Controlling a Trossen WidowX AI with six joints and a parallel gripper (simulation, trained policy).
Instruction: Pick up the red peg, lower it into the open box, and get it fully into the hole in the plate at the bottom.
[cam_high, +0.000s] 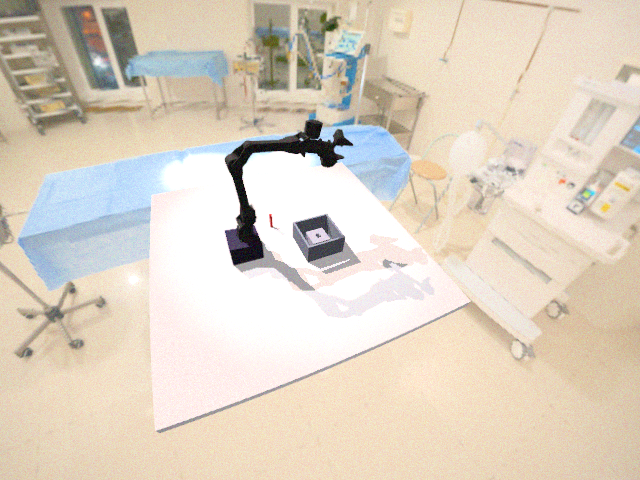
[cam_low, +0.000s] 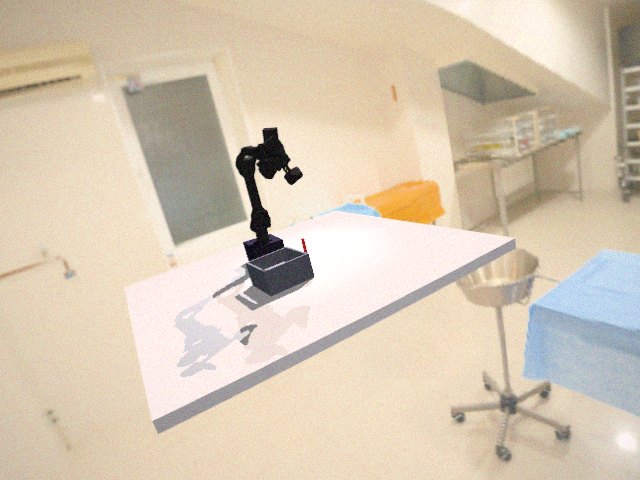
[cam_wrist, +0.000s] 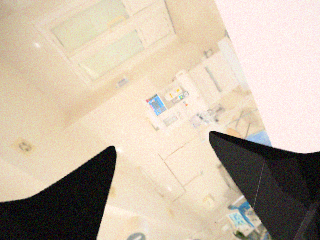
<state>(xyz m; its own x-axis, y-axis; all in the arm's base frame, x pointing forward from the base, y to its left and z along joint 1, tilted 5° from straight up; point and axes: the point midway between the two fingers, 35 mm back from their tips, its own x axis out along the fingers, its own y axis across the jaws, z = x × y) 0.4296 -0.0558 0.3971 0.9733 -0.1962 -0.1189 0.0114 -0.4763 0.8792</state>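
Observation:
The red peg (cam_high: 270, 220) (cam_low: 304, 245) stands upright on the table, beside the box and near the arm's base. The dark grey open box (cam_high: 325, 250) (cam_low: 284, 275) sits on the table. In the top view a light plate (cam_high: 311, 237) with a small dark hole lies at its bottom; the plate's hole is empty as far as I can see. My gripper (cam_high: 348, 147) (cam_wrist: 163, 143) is open and empty, held high above the table and well away from the peg. In the exterior view its fingers partly overlap each other. The peg and box are not in the wrist view.
The white table (cam_high: 232, 356) (cam_low: 403, 258) carries the arm's dark base (cam_high: 244, 249) (cam_low: 262, 248), close to the peg and the box. Shadows of the arm and box fall across the table. A room with medical furniture surrounds it.

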